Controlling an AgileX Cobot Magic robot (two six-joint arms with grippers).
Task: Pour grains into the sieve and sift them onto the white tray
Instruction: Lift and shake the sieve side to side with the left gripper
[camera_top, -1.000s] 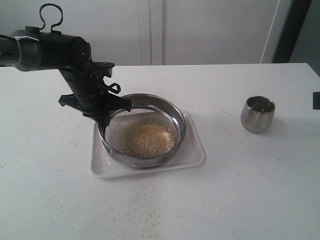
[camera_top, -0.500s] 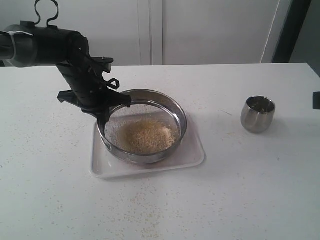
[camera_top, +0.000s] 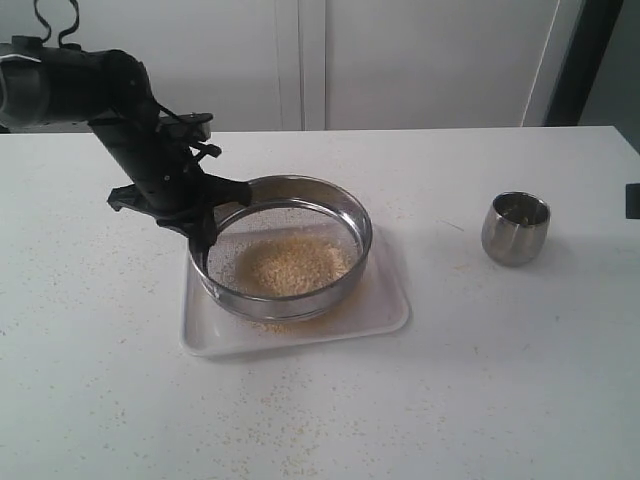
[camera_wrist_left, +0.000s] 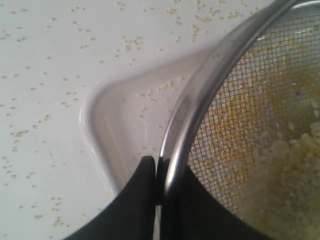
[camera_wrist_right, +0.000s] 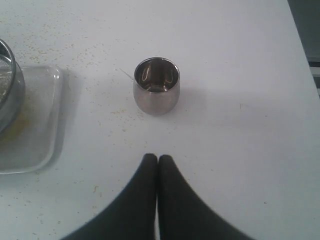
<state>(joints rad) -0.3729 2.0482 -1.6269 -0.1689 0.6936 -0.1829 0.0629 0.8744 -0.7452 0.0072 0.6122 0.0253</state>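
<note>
Loose grains (camera_top: 290, 432) speckle the front of the bench (camera_top: 480, 380), so they clearly bounce and roll once they escape. Behind them lies the tray (camera_top: 392, 305), flat on the bench, with a thin yellow dusting showing under the near edge of the sieve (camera_top: 356, 226).

The sieve sits over the tray, within its outline, and seems to be held just clear of it, though I cannot tell whether they touch. A pale heap rests on the mesh, slightly toward the near side.

The left end effector (camera_top: 205, 236) pinches the sieve's rim on the left side. The left wrist view shows one finger outside the steel wall and the other inside against the mesh (camera_wrist_left: 157, 180).

The ring looks stiff and fairly light, but its polished wall is probably slippery. Held at a single point on the edge, it will want to droop or swivel in the pinch. A deep bite on the wall is the sensible hold, and the thin mesh should not be pressed. Gentle shaking should keep the heap from sliding over the low rim.

Further right stands the cup (camera_top: 515, 230), upright and well apart from the tray. The right end effector (camera_wrist_right: 158, 170) hangs above the bench near it, fingers pressed together on nothing.
</note>
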